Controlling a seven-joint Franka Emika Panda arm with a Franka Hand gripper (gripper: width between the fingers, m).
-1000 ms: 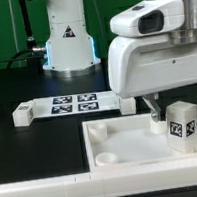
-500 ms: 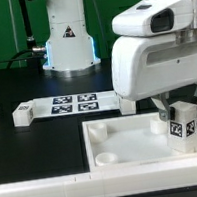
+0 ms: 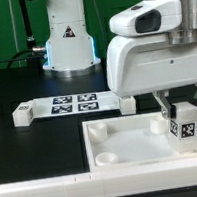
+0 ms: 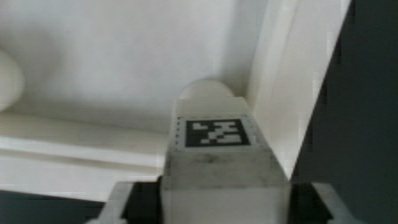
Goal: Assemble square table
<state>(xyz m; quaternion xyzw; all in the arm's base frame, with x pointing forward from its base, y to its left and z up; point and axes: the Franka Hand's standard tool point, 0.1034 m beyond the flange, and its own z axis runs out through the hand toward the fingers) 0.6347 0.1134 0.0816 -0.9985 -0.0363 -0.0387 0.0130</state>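
Evidently the grasp has just been made. 1 second ago the fingers (image 3: 165,108) hung spread wide around the top of the leg (image 3: 181,127). Half a second later they were still around its top, and now they have drawn in against it. The leg itself has turned a little on the spot. It stands upright inside the tabletop (image 3: 93,148), toward the exterior view's right, just beside 1 of the round sockets (image 3: 156,122). Whether its foot rests in a socket of its own is hidden.

In the wrist view the fingers (image 4: 139,204) press on 2 opposite flanks of the leg (image 4: 217,120), with no gap showing on either side. Its tagged face is turned to the camera between them, and the raised rim (image 4: 294,50) runs close by. So the fingers are partly closed, well short of meeting, and clamped on the leg; they touch nothing else. How firm the hold is cannot be read from the pictures.

For the task this looks like the start of a screwing twist. By my judgement the leg is secured and ready to be screwed into the corner where it stands. No leg appears fixed to the tabletop yet. Another loose leg (image 3: 23,115) lies on the desk (image 3: 42,144) just beside the marker board (image 3: 75,104).
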